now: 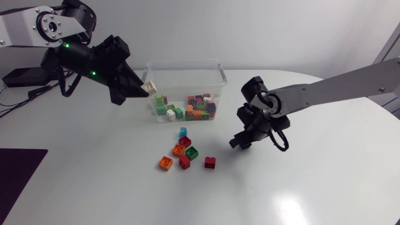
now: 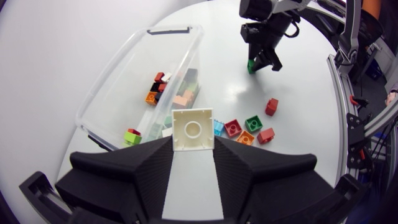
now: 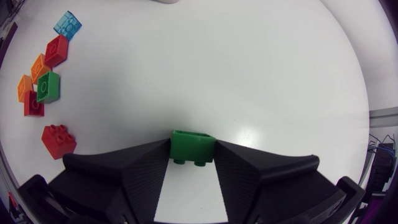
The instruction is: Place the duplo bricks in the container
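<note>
My left gripper (image 1: 144, 90) hangs at the left end of the clear container (image 1: 185, 64), shut on a cream brick (image 1: 149, 87). In the left wrist view the cream brick (image 2: 192, 129) sits between the fingers, above the table just outside the container (image 2: 174, 30), which holds several bricks. My right gripper (image 1: 240, 143) is low over the table to the right of the loose bricks, its fingers touching a green brick (image 3: 193, 147) from both sides. Several loose bricks lie on the table: cyan (image 1: 183, 132), red (image 1: 210, 163), orange (image 1: 165, 163), green (image 1: 191, 152).
A dark mat (image 1: 19, 178) covers the table's front left corner. The loose bricks lie in a cluster just in front of the container. White table surface stretches to the right and front of my right gripper.
</note>
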